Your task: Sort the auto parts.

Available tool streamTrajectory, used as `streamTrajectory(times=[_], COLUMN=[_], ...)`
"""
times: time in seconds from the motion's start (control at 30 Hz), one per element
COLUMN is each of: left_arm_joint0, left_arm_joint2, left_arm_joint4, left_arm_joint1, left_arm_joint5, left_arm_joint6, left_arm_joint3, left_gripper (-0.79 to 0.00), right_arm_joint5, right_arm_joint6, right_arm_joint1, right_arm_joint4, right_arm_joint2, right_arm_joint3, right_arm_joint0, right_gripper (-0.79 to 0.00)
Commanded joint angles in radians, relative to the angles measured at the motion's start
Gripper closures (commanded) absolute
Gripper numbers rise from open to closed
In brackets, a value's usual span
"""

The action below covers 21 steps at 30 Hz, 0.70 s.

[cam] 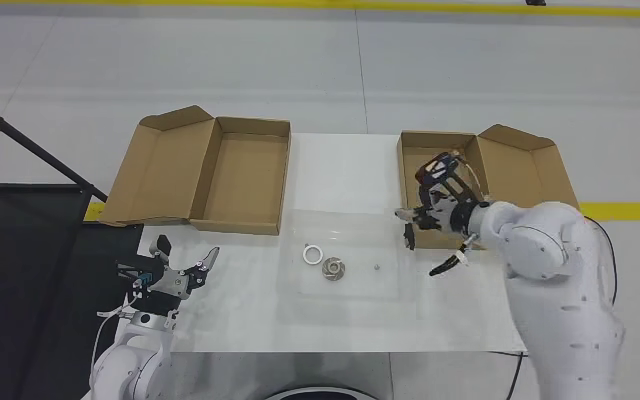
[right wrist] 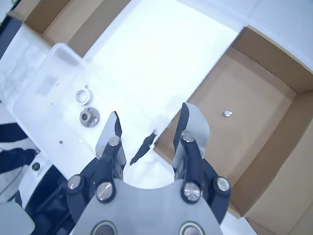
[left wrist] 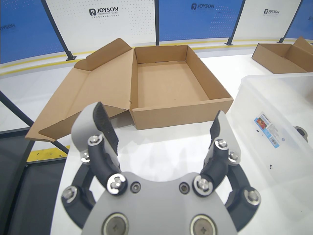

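Left gripper (left wrist: 159,113) sits at the table's near-left corner, jaws wide apart, nothing in them. Two open cardboard boxes: left box (cam: 245,178) and right box (cam: 430,148). One clear bin (cam: 350,300) sits between them, nearer the robot. It holds three parts:
- one white ring (cam: 313,254)
- one grey metal flanged hub (cam: 333,269), just beside the ring
- one tiny piece (cam: 375,267), too small to identify

Right gripper (right wrist: 149,111) is over the right box's corner nearest the bin, jaws apart, holding nothing. One small shiny metal part (right wrist: 227,113) lies on that box's floor.
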Motion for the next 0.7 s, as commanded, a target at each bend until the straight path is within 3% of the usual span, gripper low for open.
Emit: streamTrajectory(times=[0.0,0.2,0.23,0.27,0.3,0.6,0.67], left_arm_joint0=[0.0,0.0,0.0,0.0,0.0,0.0,0.0], left_arm_joint2=[0.0,0.0,0.0,0.0,0.0,0.0,0.0], left_arm_joint4=[0.0,0.0,0.0,0.0,0.0,0.0,0.0], left_arm_joint1=[0.0,0.0,0.0,0.0,0.0,0.0,0.0], left_arm_joint5=[0.0,0.0,0.0,0.0,0.0,0.0,0.0], left_arm_joint6=[0.0,0.0,0.0,0.0,0.0,0.0,0.0], left_arm_joint3=[0.0,0.0,0.0,0.0,0.0,0.0,0.0], left_gripper=[-0.785,-0.785,-0.785,-0.785,-0.785,-0.785,-0.785], right_arm_joint5=[-0.038,-0.052,-0.052,-0.049,-0.045,-0.009,0.001], right_arm_joint6=[0.036,0.099,0.099,0.102,0.106,0.142,0.152], right_arm_joint1=[0.004,0.015,0.018,0.021,0.024,0.036,0.041], right_arm_joint4=[0.01,-0.035,-0.036,-0.036,-0.041,-0.081,-0.093], right_arm_joint2=[-0.02,-0.155,-0.176,-0.194,-0.212,-0.364,-0.385], right_arm_joint3=[-0.043,-0.072,-0.067,-0.06,-0.049,0.061,0.074], right_arm_joint0=[-0.022,-0.018,-0.012,-0.005,0.003,0.08,0.092], right_gripper=[-0.591,-0.523,-0.486,-0.391,-0.366,-0.391,-0.431])
